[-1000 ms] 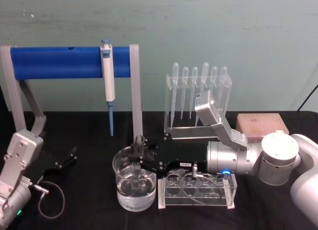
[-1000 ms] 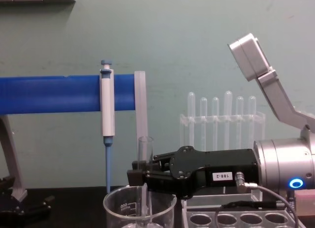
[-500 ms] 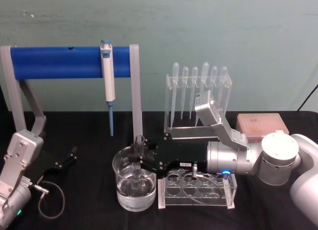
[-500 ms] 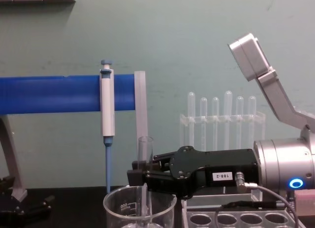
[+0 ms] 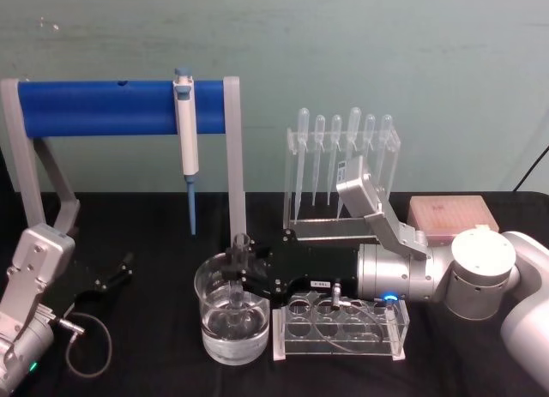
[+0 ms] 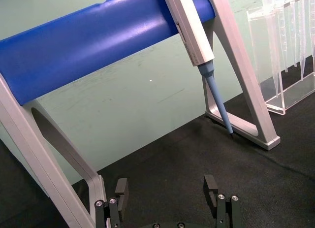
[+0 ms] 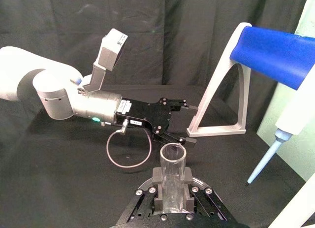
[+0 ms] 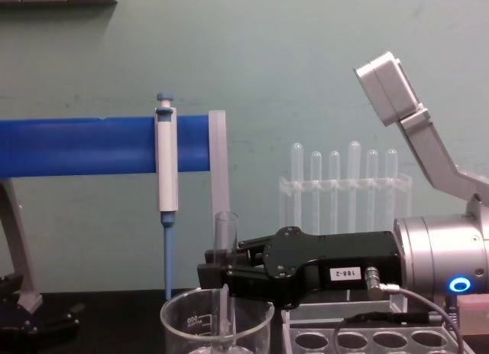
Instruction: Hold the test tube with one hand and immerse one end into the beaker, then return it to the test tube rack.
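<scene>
The clear test tube (image 5: 239,258) stands upright in my right gripper (image 5: 242,273), which is shut on its middle. Its rounded lower end dips into the liquid inside the wide glass beaker (image 5: 202,287). From the side, the test tube (image 8: 225,233) rises above the beaker's rim (image 8: 177,311), with the right gripper (image 8: 215,274) reaching in from the right. The right wrist view looks down the test tube (image 7: 173,171) between the fingers (image 7: 156,202). My left gripper (image 5: 118,269) is held open above the table at the left, seen also as the left gripper (image 6: 166,188).
A blue bar stand (image 5: 103,108) holds a white-and-blue micropipette (image 5: 186,144) behind the beaker. A clear rack of bulb pipettes (image 5: 343,157) stands at the back. An acrylic rack with round holes (image 5: 339,327) sits right of the beaker, under my right wrist. A pinkish box (image 5: 452,213) lies far right.
</scene>
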Tool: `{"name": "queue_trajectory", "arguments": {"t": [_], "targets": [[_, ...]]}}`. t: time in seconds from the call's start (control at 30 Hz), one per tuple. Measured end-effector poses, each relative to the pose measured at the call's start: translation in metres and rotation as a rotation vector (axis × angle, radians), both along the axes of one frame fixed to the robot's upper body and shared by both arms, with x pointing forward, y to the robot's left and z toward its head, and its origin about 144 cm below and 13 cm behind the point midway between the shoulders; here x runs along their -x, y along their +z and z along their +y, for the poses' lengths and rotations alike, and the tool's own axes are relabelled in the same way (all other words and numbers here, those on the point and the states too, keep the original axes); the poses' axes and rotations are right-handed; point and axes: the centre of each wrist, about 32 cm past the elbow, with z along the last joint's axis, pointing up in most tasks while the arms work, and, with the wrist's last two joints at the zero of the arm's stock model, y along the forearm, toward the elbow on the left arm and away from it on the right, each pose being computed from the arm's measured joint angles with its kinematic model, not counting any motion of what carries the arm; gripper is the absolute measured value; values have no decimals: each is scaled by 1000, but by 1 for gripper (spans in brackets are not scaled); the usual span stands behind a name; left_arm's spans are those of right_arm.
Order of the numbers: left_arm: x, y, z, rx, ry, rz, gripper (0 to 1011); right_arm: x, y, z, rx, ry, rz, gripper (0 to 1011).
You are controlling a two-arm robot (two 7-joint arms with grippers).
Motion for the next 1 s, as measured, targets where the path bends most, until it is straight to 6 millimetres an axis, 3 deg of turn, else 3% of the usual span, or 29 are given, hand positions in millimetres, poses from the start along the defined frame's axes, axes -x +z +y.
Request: {"name": "queue_trajectory", "arguments": {"t": [1.0], "targets": [[0,0,0,0,0,0,1000,0,0,0,0,0,0,224]]}}
